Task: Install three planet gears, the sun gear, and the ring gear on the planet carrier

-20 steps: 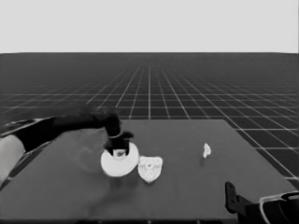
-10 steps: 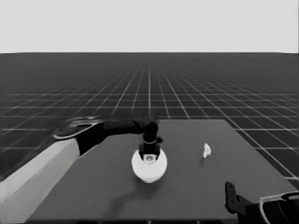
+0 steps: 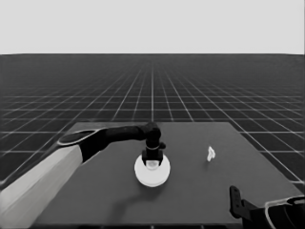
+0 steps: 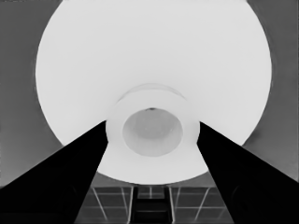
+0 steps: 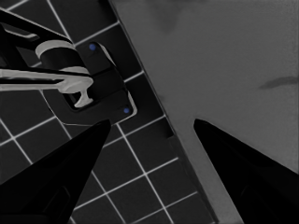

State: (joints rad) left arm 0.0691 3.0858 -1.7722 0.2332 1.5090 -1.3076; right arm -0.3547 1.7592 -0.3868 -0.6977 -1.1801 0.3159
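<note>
White and broad, the larger round part (image 3: 152,172) sits mid-table right under my left pincer (image 3: 152,161), whose fingers (image 4: 74,168) pinch its raised hub on either side. Well off to my pincer's right lies a thin white piece (image 3: 210,153). My right pincer (image 5: 152,140) waits spread past the table (image 3: 205,191) corner.

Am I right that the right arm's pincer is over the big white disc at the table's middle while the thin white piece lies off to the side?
Not quite: the head view shows the left pincer over the big white disc. The right pincer waits at the lower right corner. The thin white piece does lie aside.
</note>
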